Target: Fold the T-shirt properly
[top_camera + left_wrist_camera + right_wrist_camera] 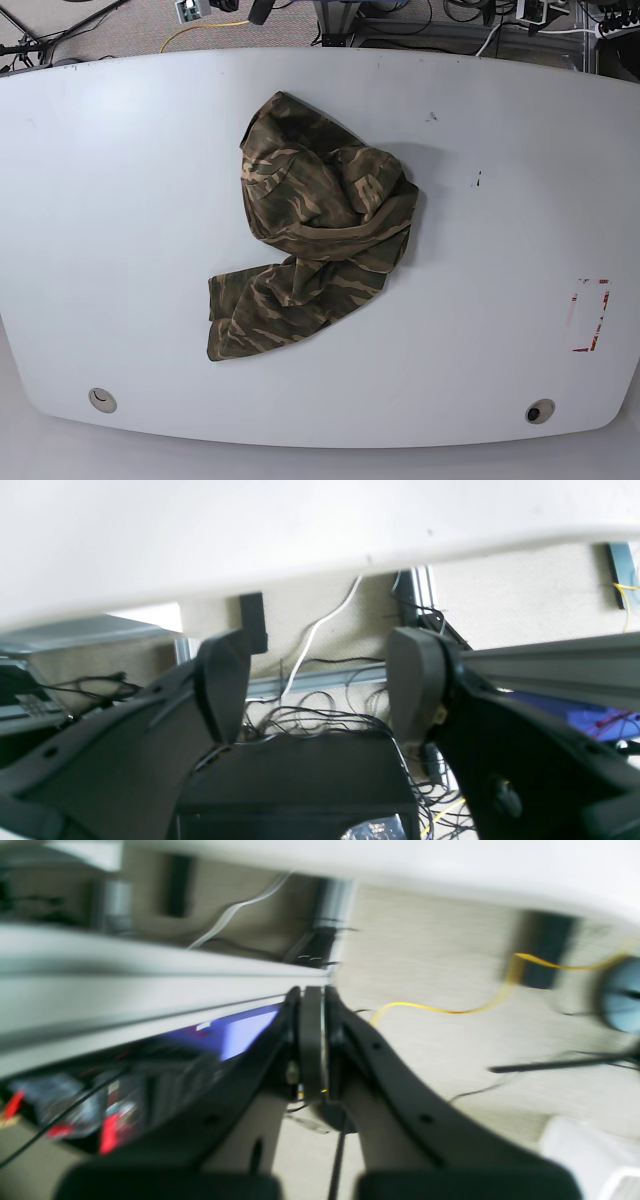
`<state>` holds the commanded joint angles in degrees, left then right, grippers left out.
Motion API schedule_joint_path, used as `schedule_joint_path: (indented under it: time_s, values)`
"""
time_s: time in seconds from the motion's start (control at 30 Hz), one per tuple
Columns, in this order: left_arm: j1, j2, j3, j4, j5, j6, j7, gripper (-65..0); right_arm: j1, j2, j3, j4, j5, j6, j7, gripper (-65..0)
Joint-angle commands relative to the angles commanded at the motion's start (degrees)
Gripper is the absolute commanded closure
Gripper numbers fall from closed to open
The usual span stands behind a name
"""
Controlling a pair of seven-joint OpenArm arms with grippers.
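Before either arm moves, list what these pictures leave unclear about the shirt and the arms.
- T-shirt: crumpled in the base view; its own folds hide sleeves and neck.
- Both arms: outside the base view.
- Right end effector: motion blur smears the surroundings; shirt not shown.
- Left end effector: the table fills the top; shirt not shown.

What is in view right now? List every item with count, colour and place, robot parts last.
T-shirt: one, camouflage olive, brown and tan, crumpled in a heap near the middle of the table.
Table: one, white, fills the base view.
Holes: two, round, near the table's front edge, one toward each corner.
Marking: one, red outline, near the table's edge on the base view's right.
Yellow cable: one, on the beige floor beyond the table.
Left gripper: one, black, jaws apart, empty, beyond the table edge.
Right gripper: one, black, jaws together, nothing seen between them, picture blurred.
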<state>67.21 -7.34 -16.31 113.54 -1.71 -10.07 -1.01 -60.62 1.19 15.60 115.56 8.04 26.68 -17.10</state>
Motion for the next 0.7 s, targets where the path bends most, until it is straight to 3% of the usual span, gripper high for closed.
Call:
schedule_joint_path:
  time_s: [0.13,0.27,0.33,0.43,0.57,0.63,0.7]
  values:
    - [-3.9,-2.7,0.4,0.0,-0.1,0.1,0.0,-39.4,4.9,-0.5,1.6,0.1,0.0,0.09,0.0,-0.2]
    - [-8.6,-2.6,0.2,-0.1,0.0,-0.1,0.4,-39.7,9.6,-1.1,2.3,0.1,0.0,0.18,0.0,-0.5]
    - [-10.5,-2.8,0.2,0.1,0.0,-0.1,2.8,-40.0,12.8,-1.3,2.3,0.1,0.0,0.18,-0.1,-0.6]
    - [-13.8,-2.5,0.2,0.2,0.0,-0.1,6.6,-46.8,15.8,-1.3,2.3,0.1,0.0,0.18,-0.3,-0.8]
    - [-16.7,-2.5,0.3,0.2,0.0,-0.2,9.6,-56.0,21.5,-1.3,2.1,0.1,0.0,0.18,-5.0,-1.1]
    - [-17.1,-2.5,0.4,0.2,0.0,-0.2,9.7,-56.1,24.3,-1.2,2.1,0.1,0.0,0.18,-7.6,-4.8]
    - [-18.4,-2.5,0.4,0.2,0.0,-0.2,9.7,-56.2,27.8,-1.1,2.1,0.1,0.0,0.18,-10.0,-14.1]
